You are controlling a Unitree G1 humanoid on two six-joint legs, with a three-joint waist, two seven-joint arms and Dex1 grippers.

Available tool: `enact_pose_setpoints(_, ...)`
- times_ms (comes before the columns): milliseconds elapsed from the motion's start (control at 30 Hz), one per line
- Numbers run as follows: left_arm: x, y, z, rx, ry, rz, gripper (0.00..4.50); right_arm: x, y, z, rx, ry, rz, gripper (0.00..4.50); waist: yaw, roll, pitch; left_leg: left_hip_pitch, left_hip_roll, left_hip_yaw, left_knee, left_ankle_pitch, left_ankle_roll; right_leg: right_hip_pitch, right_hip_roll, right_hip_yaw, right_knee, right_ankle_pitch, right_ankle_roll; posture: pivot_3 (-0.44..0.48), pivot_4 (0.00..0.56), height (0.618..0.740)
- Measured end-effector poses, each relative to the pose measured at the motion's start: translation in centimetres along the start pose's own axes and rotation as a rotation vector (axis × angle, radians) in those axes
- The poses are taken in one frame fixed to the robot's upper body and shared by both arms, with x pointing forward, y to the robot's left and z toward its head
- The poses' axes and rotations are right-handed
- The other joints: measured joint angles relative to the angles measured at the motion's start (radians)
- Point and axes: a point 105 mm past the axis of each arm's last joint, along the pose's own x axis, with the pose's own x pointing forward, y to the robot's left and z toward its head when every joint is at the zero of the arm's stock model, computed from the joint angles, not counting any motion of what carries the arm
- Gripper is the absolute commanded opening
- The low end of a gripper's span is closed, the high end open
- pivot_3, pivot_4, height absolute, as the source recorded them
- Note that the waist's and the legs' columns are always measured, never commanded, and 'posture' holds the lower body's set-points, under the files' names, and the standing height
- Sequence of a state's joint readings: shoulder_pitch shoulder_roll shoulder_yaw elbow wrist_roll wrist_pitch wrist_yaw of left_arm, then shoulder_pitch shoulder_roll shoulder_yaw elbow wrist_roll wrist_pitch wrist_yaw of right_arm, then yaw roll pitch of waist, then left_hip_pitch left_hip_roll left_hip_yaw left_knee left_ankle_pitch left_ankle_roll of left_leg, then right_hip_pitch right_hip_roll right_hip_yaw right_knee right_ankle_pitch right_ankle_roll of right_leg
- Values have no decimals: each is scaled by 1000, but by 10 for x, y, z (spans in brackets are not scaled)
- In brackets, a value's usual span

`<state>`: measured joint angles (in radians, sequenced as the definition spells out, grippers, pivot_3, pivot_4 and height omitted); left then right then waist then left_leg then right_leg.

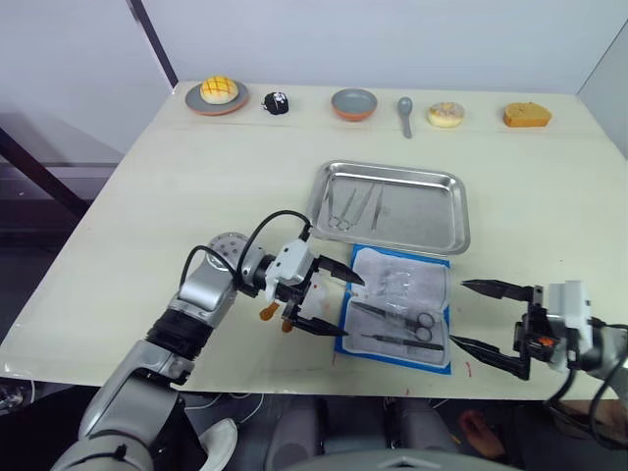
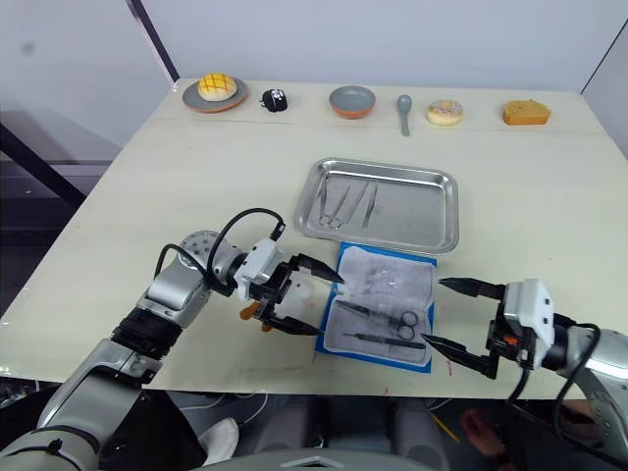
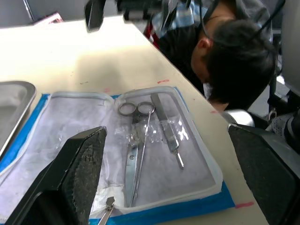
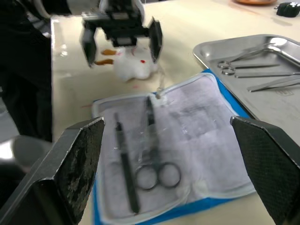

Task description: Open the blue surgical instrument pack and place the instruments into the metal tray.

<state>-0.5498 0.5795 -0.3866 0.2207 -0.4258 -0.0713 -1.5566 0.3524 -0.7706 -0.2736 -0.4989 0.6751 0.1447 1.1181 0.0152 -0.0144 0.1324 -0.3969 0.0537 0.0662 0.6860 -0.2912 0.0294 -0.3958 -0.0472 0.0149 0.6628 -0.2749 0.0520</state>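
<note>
The flat blue fabric surgical instrument pack (image 1: 400,306) lay spread open on the pale worktop (image 1: 196,177), its grey-white lining facing up, just in front of the shallow shiny steel tray (image 1: 440,235) and close to the worktop's near edge. Two slim silver instruments remained on the lining: ring-handled scissors (image 1: 397,316) and a straight slender tool (image 1: 397,340) beside them. Several more silver instruments (image 1: 353,208), one pair with ring handles, lay in the left half of the tray.

The robot's left hand (image 1: 339,301) hovered at the pack's left edge, its two black fingers spread wide and holding nothing. A small white plush toy (image 4: 133,68) with orange parts sat on the worktop just below that hand. The right hand (image 1: 471,314) hung to the right of the pack, near the front edge, its fingers likewise wide apart and empty, pointing towards the pouch.

Along the far edge of the worktop stood a row of items: a yellow bun on a grey plate (image 1: 218,94), a small black object (image 1: 277,102), a small round grey-and-orange bowl (image 1: 354,103), a grey spoon (image 1: 405,113), a pale doughnut (image 1: 445,114) and an orange piece of bread (image 1: 527,115). A person with dark hair (image 3: 234,61) bent low beside the worktop.
</note>
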Motion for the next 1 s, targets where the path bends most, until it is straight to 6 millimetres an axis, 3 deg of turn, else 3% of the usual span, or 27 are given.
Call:
enact_pose_setpoints(100,10,2,-8,-14,16,-4,4405,-10,4,13,-6,-12,-8,4500,-2,-1,0,0,0,-1,0,0,0,0,0,0,0,0,0,0,150,732)
enact_pose_setpoints(367,13,3,-22,-29,68,0,4405,-17,15,41,-15,-76,6,4500,-1,0,0,0,0,-5,0,0,0,0,1,0,0,0,0,0,150,732)
enact_pose_setpoints(1000,21,4,-44,-37,108,-17,4405,-6,15,52,-25,-91,44,4500,-2,6,-4,2,0,-5,0,0,0,1,1,1,0,0,0,0,150,732)
